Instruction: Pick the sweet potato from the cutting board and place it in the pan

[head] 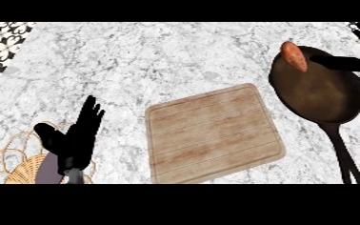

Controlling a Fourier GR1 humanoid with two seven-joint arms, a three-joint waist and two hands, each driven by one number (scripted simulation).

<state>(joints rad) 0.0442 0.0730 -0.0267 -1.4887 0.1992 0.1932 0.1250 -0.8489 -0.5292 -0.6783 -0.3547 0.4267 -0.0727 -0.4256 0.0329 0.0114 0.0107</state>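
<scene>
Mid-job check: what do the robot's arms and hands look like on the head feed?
The left hand is plain black, with slim fingers and a thumb, on a grey forearm. Of the right hand only a black rounded part shows at the right edge. No cables or markings visible.

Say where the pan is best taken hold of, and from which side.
Probably by its long handle, which sticks out from the pan toward the robot on its right; come from the near side and curl round the slim bar.
</scene>
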